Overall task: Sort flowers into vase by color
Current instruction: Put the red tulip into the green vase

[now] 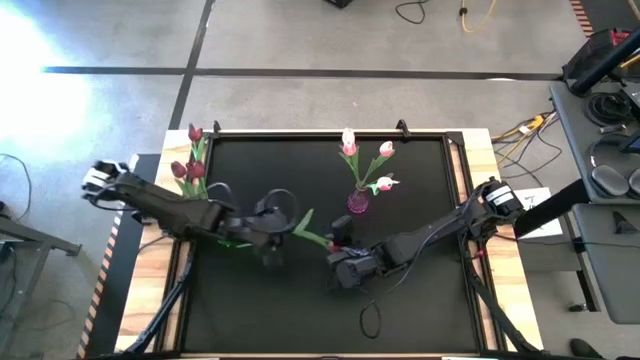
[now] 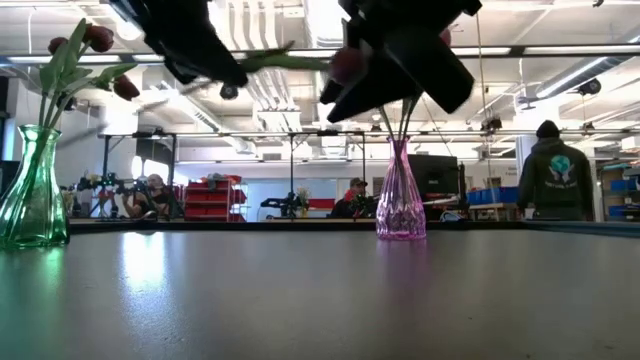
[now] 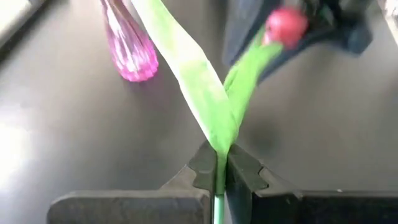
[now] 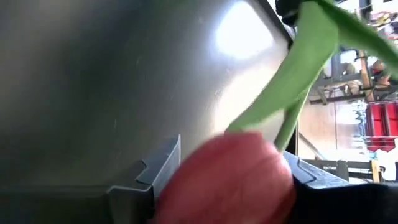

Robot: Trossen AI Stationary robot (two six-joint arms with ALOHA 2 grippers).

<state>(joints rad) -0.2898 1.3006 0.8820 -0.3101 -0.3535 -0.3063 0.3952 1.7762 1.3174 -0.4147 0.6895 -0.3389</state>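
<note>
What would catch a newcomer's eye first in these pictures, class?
A red tulip hangs in mid-air over the mat's centre between both arms: the left gripper is shut on its stem while its head lies between the right gripper's fingers. Behind, a pink vase holds pale tulips, and a green vase at the left edge holds red ones.

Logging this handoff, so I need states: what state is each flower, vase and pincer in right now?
Red tulip: off the table, stem clamped by left pincer, head between the right pincer's fingers.
Left pincer: shut on the stem.
Right pincer: fingers apart around the tulip head.
Green vase: upright, holds red tulips.
Pink vase: upright, holds pale pink tulips.
</note>
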